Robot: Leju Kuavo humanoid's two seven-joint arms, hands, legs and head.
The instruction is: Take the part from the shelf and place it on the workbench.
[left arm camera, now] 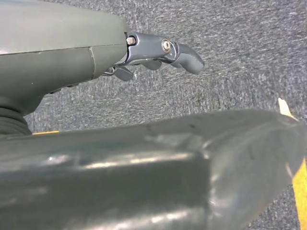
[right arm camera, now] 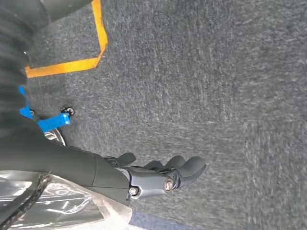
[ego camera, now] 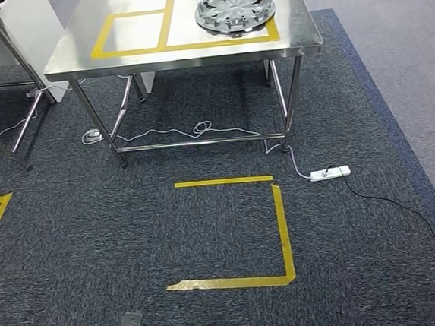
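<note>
The part, a round silver wheel cover (ego camera: 234, 9), lies flat on the steel workbench (ego camera: 80, 34), inside the right-hand rectangle of yellow tape on its top. The workbench stands ahead of me across the dark carpet. My left hand (left arm camera: 159, 52) hangs over the carpet with its fingers stretched out and nothing in them. My right hand (right arm camera: 163, 175) also hangs over the carpet, fingers extended and holding nothing.
A yellow tape square outline (ego camera: 283, 233) marks the carpet in front of the workbench. A white power strip (ego camera: 330, 173) and loose cables lie by the bench's legs. Another table's legs (ego camera: 3, 113) stand at the left. A blue wheeled frame (right arm camera: 51, 120) is near my right side.
</note>
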